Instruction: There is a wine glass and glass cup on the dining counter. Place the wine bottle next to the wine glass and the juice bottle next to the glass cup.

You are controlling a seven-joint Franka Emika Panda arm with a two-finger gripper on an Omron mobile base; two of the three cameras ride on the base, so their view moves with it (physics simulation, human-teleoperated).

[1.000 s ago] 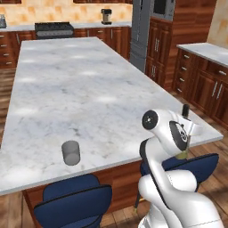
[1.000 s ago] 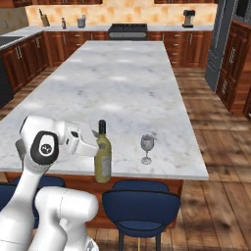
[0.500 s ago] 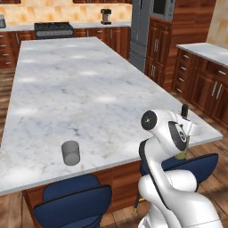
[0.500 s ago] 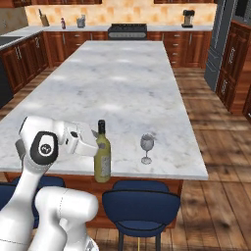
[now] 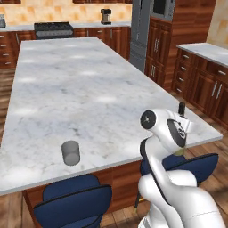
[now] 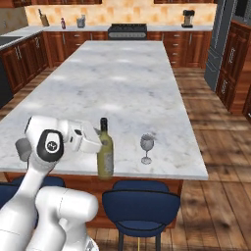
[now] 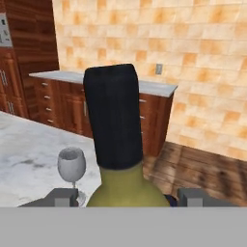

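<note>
The olive-green wine bottle is held upright in my gripper, in the air at the dining counter's front edge, just left of the wine glass. My gripper is level with the bottle's shoulder. In the hand view its fingertips sit wide on either side of the wine bottle, closed on it. The wine glass shows just beyond. The glass cup stands far to the left by the front edge. The bottle's dark top pokes up behind my arm. The juice bottle is out of view.
Blue stools are tucked under the counter's front edge. A second marble worktop over wooden cabinets runs along the right. A stove and a fridge stand at the back.
</note>
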